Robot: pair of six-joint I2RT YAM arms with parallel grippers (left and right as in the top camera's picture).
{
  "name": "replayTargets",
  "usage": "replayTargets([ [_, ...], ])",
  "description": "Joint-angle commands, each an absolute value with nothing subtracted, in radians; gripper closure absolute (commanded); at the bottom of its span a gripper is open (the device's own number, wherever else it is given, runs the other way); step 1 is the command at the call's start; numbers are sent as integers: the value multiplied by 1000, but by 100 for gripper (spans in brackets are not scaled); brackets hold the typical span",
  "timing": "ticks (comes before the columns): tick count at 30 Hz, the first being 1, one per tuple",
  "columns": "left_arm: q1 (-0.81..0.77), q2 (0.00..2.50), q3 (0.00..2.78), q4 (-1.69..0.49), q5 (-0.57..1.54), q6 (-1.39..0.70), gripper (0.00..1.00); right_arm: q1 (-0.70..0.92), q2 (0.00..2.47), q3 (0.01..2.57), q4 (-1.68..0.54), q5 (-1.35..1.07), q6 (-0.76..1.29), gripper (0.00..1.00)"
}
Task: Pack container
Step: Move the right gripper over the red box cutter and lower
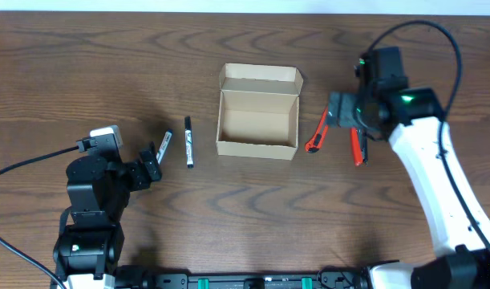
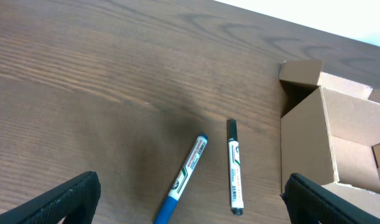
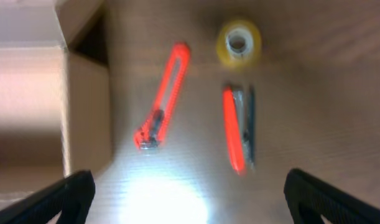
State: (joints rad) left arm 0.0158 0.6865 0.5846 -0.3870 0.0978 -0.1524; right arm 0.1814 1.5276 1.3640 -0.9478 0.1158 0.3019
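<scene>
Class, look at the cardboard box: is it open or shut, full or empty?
Open and empty: the container has its flap folded back and nothing inside.

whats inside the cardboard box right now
Nothing visible: the open container shows only bare cardboard floor from overhead. Its near wall may hide a thin strip of that floor.

Dark brown worktop with wavy wood grain fills every view; a pale strip borders its far edge (wall or floor, unclear); a bright glare patch lies on the wood in the right wrist view.
</scene>
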Motion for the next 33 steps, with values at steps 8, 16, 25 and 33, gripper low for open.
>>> replayTargets([
  [8,13,685,611,-393,97,-134,5,257,1685,1380,-726,146,686,1],
  [16,13,685,611,-394,97,-134,5,256,1802,1380,-720,98,700,1],
  [25,13,685,611,-401,97,-134,5,242,1804,1380,-757,73,613,1],
  [33,13,685,611,-424,97,-134,5,176,1804,1380,-784,62,559,1],
])
